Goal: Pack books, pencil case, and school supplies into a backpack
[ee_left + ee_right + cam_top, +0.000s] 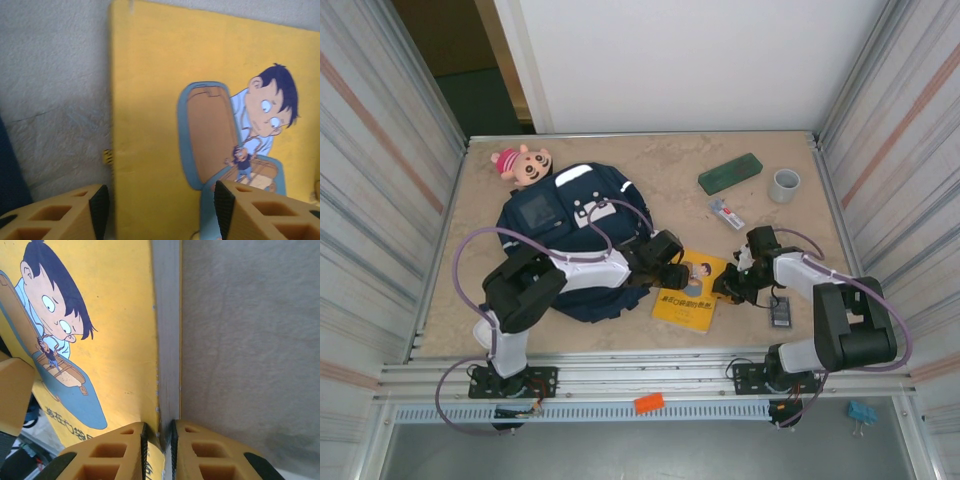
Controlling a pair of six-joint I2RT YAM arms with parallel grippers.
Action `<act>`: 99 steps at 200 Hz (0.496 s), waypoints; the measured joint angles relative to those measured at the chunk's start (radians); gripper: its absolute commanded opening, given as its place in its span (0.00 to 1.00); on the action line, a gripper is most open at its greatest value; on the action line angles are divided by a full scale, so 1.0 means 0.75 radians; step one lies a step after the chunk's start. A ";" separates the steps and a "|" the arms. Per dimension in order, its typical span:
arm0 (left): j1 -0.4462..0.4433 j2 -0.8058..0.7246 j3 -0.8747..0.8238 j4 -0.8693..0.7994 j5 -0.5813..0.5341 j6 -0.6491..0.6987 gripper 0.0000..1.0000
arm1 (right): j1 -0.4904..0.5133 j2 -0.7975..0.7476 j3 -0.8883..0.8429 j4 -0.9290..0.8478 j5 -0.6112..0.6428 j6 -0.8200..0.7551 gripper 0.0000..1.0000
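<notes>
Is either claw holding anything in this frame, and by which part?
The right claw pinches the yellow book by its edge on the right arm's side. The left claw stands open astride the book's opposite edge, gripping nothing.

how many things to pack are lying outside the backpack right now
4: yellow book beside the backpack, green pencil case far right, white-and-red stick nearer than it, dark calculator near the front right. Others may be hidden inside.
</notes>
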 measured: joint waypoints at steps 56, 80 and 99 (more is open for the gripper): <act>0.014 -0.111 -0.106 0.094 0.082 -0.068 0.59 | 0.005 0.001 0.000 0.007 -0.009 0.033 0.18; 0.019 -0.177 -0.152 0.148 0.119 -0.113 0.58 | 0.013 -0.016 -0.004 0.006 0.005 0.043 0.18; 0.022 -0.189 -0.174 0.199 0.131 -0.145 0.58 | 0.013 -0.027 -0.012 0.009 0.009 0.057 0.18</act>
